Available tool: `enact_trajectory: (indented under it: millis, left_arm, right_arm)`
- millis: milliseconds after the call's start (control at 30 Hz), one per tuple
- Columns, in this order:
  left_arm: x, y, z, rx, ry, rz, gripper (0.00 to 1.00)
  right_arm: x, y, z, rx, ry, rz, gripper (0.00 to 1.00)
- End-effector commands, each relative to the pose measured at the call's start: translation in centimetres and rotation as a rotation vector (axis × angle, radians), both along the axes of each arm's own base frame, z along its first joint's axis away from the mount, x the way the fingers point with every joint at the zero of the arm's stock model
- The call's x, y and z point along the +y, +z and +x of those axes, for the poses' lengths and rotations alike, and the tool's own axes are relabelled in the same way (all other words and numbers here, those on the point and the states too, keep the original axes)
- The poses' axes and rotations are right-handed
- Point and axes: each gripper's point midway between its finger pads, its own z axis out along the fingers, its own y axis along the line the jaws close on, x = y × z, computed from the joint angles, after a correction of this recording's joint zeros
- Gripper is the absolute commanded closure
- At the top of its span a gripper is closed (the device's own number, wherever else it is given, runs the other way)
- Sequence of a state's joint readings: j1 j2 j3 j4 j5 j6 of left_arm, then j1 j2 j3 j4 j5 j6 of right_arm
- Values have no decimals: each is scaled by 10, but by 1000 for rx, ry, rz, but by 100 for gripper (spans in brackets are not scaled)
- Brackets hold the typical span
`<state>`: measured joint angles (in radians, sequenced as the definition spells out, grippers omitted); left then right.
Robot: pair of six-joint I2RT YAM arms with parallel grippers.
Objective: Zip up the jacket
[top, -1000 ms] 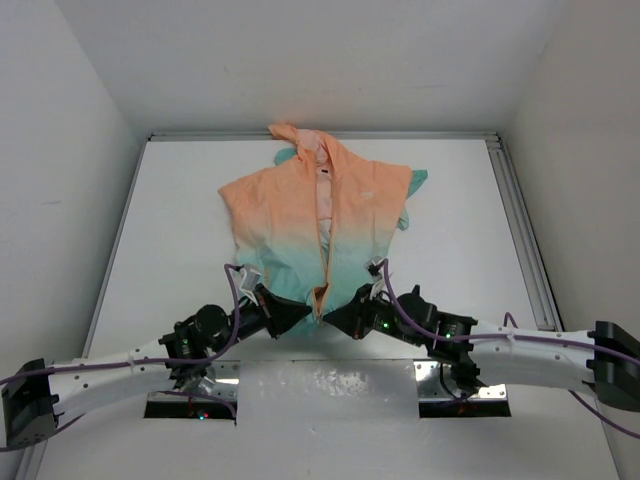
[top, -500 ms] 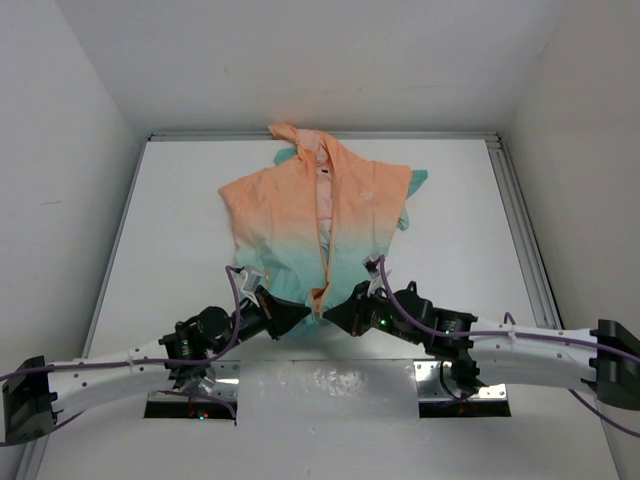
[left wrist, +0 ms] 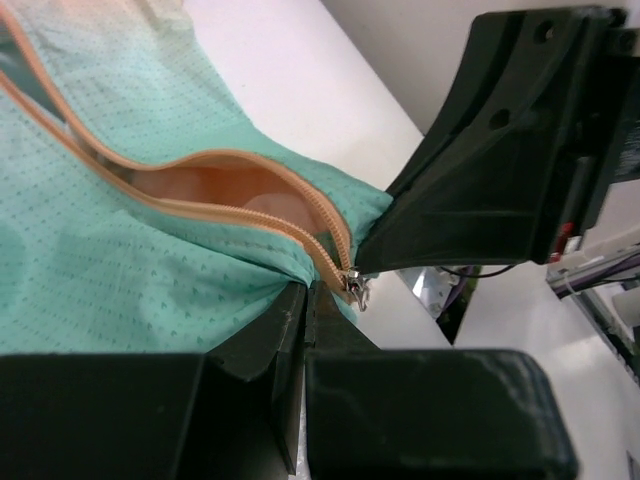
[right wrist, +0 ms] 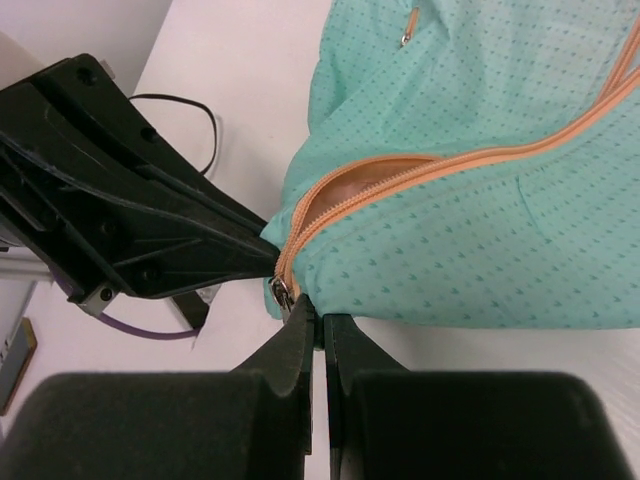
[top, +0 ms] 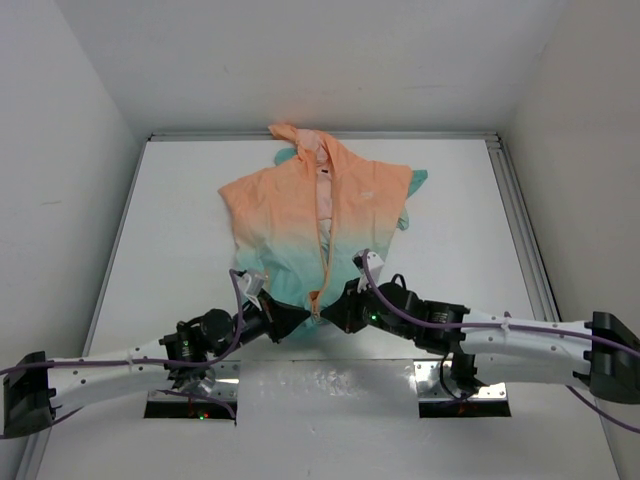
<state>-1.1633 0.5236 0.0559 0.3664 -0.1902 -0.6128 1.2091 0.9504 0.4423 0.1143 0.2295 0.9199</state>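
The jacket (top: 318, 215) lies flat on the white table, peach at the top and teal at the bottom, hood at the far end. Its orange zipper (top: 325, 240) stands open down the front. My two grippers meet at the zipper's near end. The left gripper (left wrist: 312, 292) is shut on the teal hem just left of the zipper. The right gripper (right wrist: 321, 314) is shut on the hem from the other side. The small metal slider (left wrist: 355, 288) hangs between the two tips, and it also shows in the right wrist view as the slider (right wrist: 283, 295).
Raised rails run along the table's right edge (top: 520, 230) and far edge (top: 320, 136). White walls close in on three sides. Two metal base plates (top: 455, 385) sit at the near edge under the arms.
The right arm has turned its gripper a little, keeping it at the zipper's near end. The left arm has barely moved. Both grippers stay shut.
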Motion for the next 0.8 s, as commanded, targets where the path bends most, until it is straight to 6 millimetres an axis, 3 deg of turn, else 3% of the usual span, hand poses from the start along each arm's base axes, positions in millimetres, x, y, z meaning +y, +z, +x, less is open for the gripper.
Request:
enact_trajectory:
  millis: [0,233,333,467,767]
  left_arm:
    - [1,-11,-4,7,-11,67,100]
    - [8,-21,4,31,50,139,100]
    - [6,-16,1,24,33,128,100]
    - [-1,-4,-6,11,-17,84,100]
    - [-5,19,-21,17,-91,-13,100]
  right_arm:
    - [13,39,11,-44,-33,83,100]
    - [14,40,16,-11,-68,29,100]
    - [16,31,18,13,-79,-35,100]
    - [24,32,25,7,-92,-55,100]
    - [21,22,48,-30,-150,-118,100]
